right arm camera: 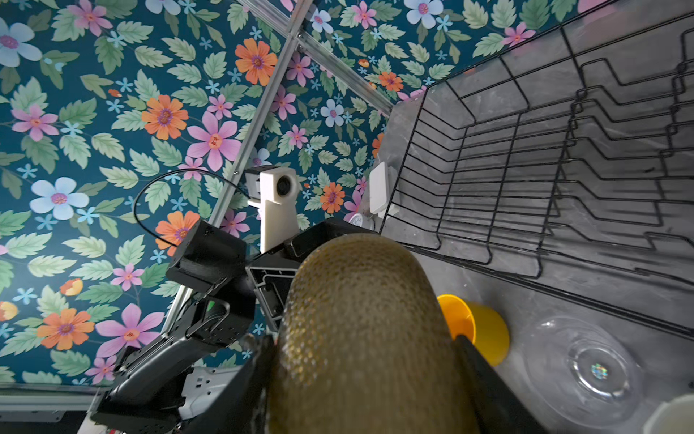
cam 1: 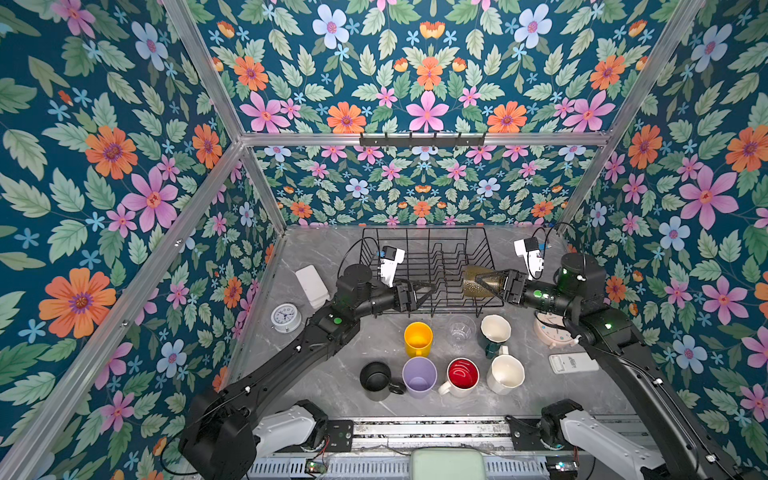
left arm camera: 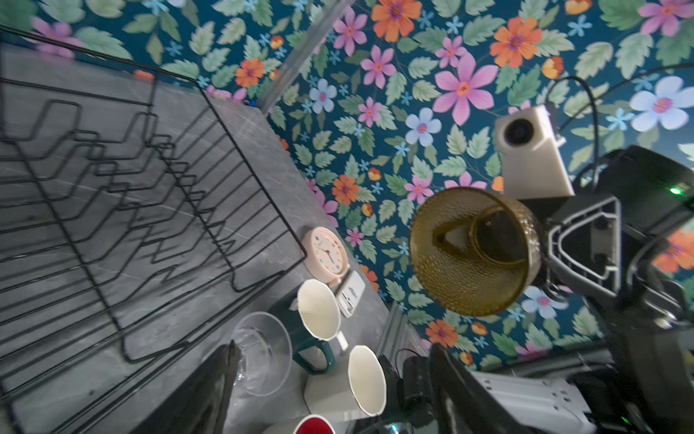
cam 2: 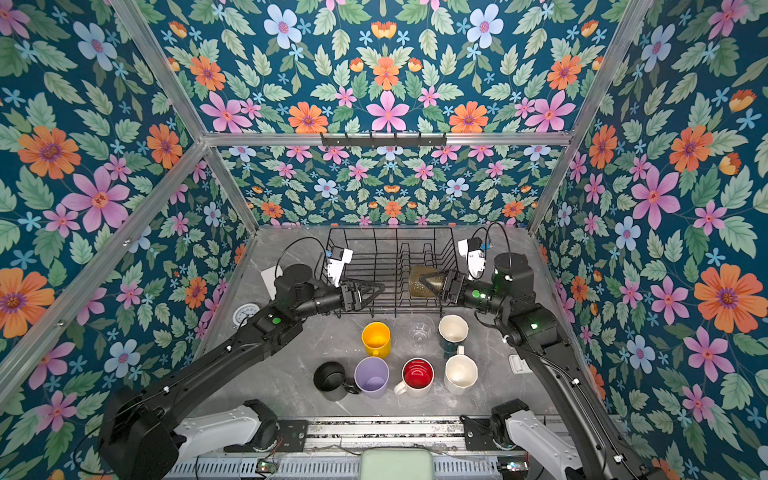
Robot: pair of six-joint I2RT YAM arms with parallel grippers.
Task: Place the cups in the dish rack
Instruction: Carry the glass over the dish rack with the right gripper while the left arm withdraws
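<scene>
The black wire dish rack (cam 1: 424,227) (cam 2: 390,227) stands at the back of the table. Over its front right part my right gripper (cam 1: 482,284) (right arm camera: 366,349) is shut on the amber tumbler (cam 1: 471,282) (left arm camera: 469,255), held on its side with the mouth facing left. My left gripper (cam 1: 430,289) (left arm camera: 334,347) hangs open and empty over the rack's front left, a short gap from the tumbler. In front of the rack stand the yellow mug (cam 1: 417,338), clear glass (cam 1: 461,330), dark green mug (cam 1: 494,332), black mug (cam 1: 376,380), lilac tumbler (cam 1: 419,376), white red-inside mug (cam 1: 461,376) and cream mug (cam 1: 505,374).
A flat white box (cam 1: 312,286) and a small white alarm clock (cam 1: 285,318) lie left of the rack. A pink clock (cam 1: 548,328) and a flat white device (cam 1: 573,362) sit at the right, partly under my right arm.
</scene>
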